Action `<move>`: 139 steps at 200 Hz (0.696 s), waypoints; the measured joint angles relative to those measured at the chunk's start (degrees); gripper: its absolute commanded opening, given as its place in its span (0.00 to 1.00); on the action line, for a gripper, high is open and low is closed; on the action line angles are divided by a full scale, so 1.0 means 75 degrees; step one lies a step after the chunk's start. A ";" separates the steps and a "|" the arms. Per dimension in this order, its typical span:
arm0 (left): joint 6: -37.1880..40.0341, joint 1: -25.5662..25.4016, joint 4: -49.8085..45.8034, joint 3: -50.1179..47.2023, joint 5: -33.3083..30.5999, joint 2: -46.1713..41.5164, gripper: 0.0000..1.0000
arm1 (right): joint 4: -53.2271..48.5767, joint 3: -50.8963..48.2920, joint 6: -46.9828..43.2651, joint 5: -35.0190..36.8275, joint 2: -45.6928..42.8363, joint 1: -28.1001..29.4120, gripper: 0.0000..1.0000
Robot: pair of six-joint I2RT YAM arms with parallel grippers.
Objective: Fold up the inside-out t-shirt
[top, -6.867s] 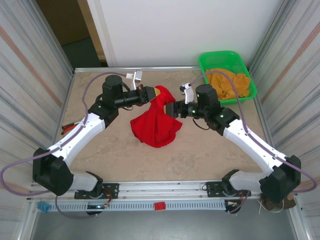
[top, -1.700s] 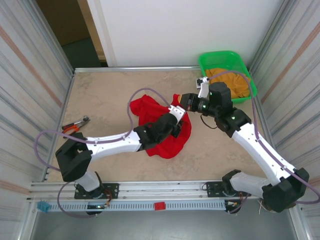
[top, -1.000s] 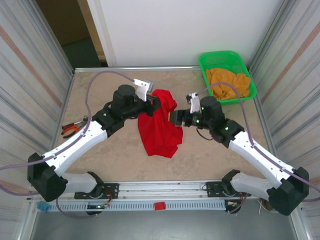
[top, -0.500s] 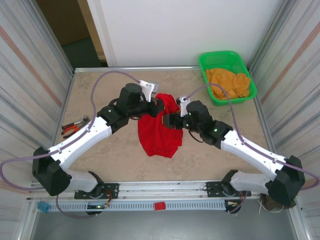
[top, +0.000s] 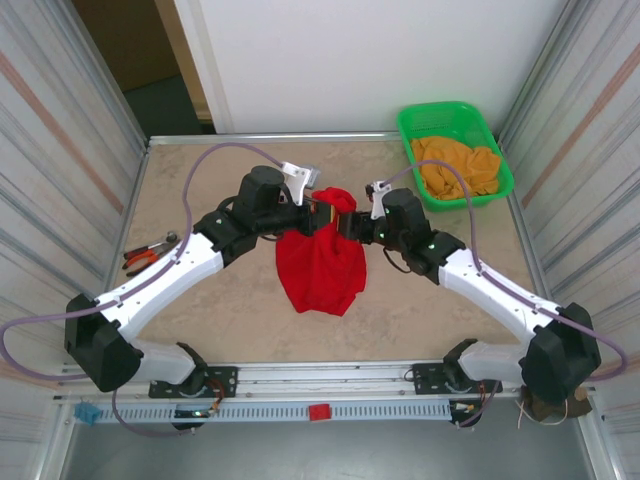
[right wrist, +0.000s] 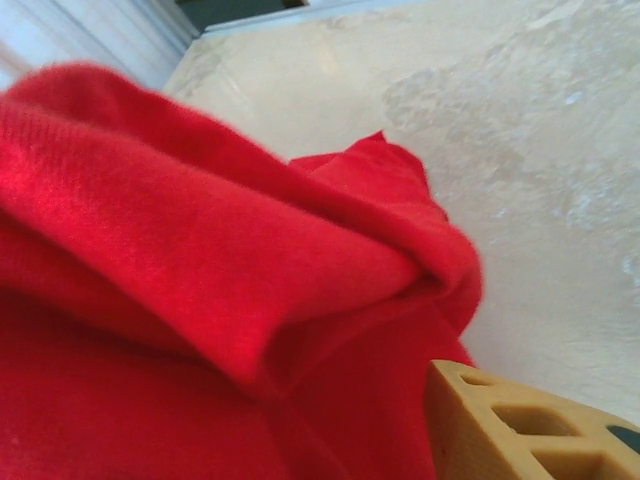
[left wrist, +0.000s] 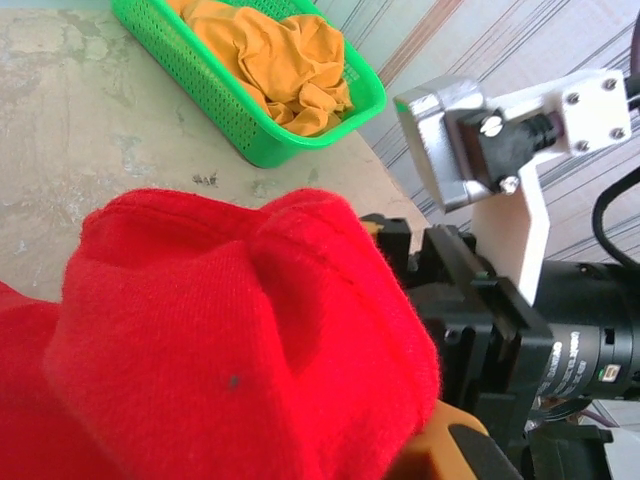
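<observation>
"Two end effectors, one garment. Entries, left to right?"

"Item: red-handled hand tool (top: pixel 148 252), left edge of the worktop (top: pixel 250 320), well apart from the work. Item: left end effector (top: pixel 318 207), raised over mid-worktop, jaws closed on a bunch of the inside-out t-shirt (top: pixel 320 265). Item: the shirt itself, bright red, top gathered and lifted, the rest hanging in a crumpled heap that rests on the worktop between the arms. Item: right end effector (top: pixel 350 224), just beside the left one, against the same raised bunch."

"Its jaws?"

"About half open; whether still closing, cannot tell. One finger pad (right wrist: pixel 500 430) appears in the right wrist view with fabric close above it; it pinches nothing yet."

"Far right?"

"Green basket (top: pixel 438 108), far right corner, holding an orange-yellow cloth (top: pixel 458 165). Not part of the job; well apart."

"Step in hand?"

"Judged: sorting out the garment, a second grip being sought near the first. No fold made, shirt not laid flat. Early."

"Next move calls for?"

"A secure hold by the right side on a separate edge, then the two drawn apart to spread the fabric flat. Obstruction: the end effectors crowd each other, and folds of cloth hide seams and sleeves."
</observation>
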 measured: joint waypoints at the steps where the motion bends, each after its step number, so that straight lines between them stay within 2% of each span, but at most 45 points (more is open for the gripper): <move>1: 0.0000 0.0000 0.0000 0.0003 0.0003 0.0000 0.00 | 0.0000 0.0000 -0.0006 0.0000 0.0003 0.0006 0.49; 5: -0.0006 0.0000 0.0000 0.0009 0.0020 0.0003 0.00 | 0.0009 0.0000 -0.0006 -0.0012 0.0029 0.0035 0.43; 13: -0.0038 0.0000 0.0000 0.0035 0.0079 0.0006 0.00 | 0.0035 0.0000 -0.0012 -0.0061 0.0090 0.0079 0.23; 25: -0.0082 0.0000 0.0003 0.0087 0.0154 0.0012 0.00 | 0.0085 0.0000 -0.0006 -0.0210 0.0207 0.0090 0.00; 47: -0.0201 0.0137 0.0003 0.0114 0.0256 0.0009 0.00 | 0.0114 0.0009 -0.0017 -0.0819 0.0353 -0.0122 0.00; 62: -0.0338 0.0510 0.0105 -0.0055 0.0370 -0.0041 0.00 | 0.0152 0.0038 -0.0009 -0.1550 0.0350 -0.0420 0.00; 87: -0.0571 0.1518 0.0481 -0.0702 0.0653 -0.0093 0.00 | 0.0793 0.0050 0.0207 -0.3456 0.0192 -0.1046 0.00; 105: -0.0659 0.1923 0.0810 -0.1145 0.0901 0.0114 0.00 | 0.1530 0.0050 0.0603 -0.4747 0.0029 -0.1288 0.00; 116: -0.0685 0.1953 0.1037 -0.1332 0.1128 0.0306 0.15 | 0.1807 0.0076 0.0781 -0.5278 -0.0020 -0.1314 0.00; 127: -0.0734 0.1853 0.1376 -0.1565 0.1288 0.0437 0.37 | 0.1944 0.0093 0.0866 -0.5668 -0.0020 -0.1314 0.00; 139: -0.0807 0.1821 0.1705 -0.1955 0.1326 0.0414 0.52 | 0.2063 0.0093 0.0959 -0.5957 -0.0020 -0.1390 0.00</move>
